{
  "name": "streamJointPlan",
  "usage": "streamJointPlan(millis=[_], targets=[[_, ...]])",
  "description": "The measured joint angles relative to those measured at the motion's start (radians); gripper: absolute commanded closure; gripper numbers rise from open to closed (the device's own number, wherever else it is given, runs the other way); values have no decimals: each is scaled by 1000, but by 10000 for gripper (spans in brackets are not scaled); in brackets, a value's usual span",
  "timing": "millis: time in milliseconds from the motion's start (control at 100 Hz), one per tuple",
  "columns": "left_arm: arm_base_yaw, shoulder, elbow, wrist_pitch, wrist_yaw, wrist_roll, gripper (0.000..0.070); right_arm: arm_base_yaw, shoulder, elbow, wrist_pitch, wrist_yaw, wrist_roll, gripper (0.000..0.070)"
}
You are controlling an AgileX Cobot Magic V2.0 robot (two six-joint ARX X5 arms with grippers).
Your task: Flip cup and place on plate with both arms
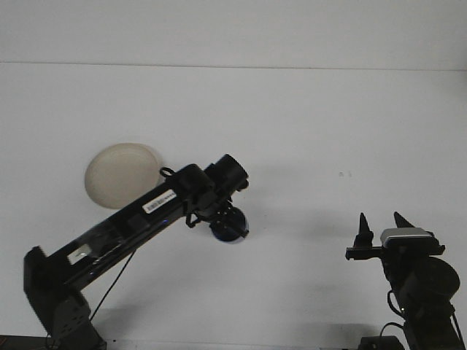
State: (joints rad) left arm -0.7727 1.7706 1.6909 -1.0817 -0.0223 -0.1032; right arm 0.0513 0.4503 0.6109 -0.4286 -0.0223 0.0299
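1. The black left arm reaches in from the lower left across the plain white surface (pixel 306 117); its left tool (pixel 228 226) hangs over a small dark-blue cup (pixel 229 230) of what looks like rigid plastic; the cup sits under the wrist, near the middle of the frame, and whether it rests on the surface or is lifted clear cannot be told.
2. The left tool appears closed on the cup, its fingers lost against the dark body; how wide they stand cannot be read from this view, and whether the cup is mouth-up or mouth-down is hidden too.
3. The round cream-coloured shallow plate (pixel 117 175) lies up and to the left of the cup, near it but apart; the left arm crosses just in front of its right edge.
4. The right tool (pixel 379 227) waits at the lower right, well apart from the cup; its two black pointed fingers stand spread and hold nothing.
5. Judged by its size, the cup should be light and stiff, with smooth, possibly slippery walls, unlikely to crush; a pinch across the rim or opposite side walls looks the safest hold, leaving the other side free for the right tool to take during the flip.
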Motion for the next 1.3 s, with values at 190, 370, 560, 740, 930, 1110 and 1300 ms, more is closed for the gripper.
streamJointPlan(millis=[190,370,560,740,930,1110,1300], targets=[[158,-120,69,-81,-96,24,689,0,0,0,0,0,0,215],[378,-132,73,-98,-111,44,689,0,0,0,0,0,0,215],[587,-119,72,-88,-114,62,689,0,0,0,0,0,0,215],[721,-97,72,-72,-114,64,689,0,0,0,0,0,0,215],[769,-35,72,-70,-114,68,689,0,0,0,0,0,0,215],[775,23,72,-40,-114,72,689,0,0,0,0,0,0,215],[786,82,72,-33,-114,72,688,0,0,0,0,0,0,215]])
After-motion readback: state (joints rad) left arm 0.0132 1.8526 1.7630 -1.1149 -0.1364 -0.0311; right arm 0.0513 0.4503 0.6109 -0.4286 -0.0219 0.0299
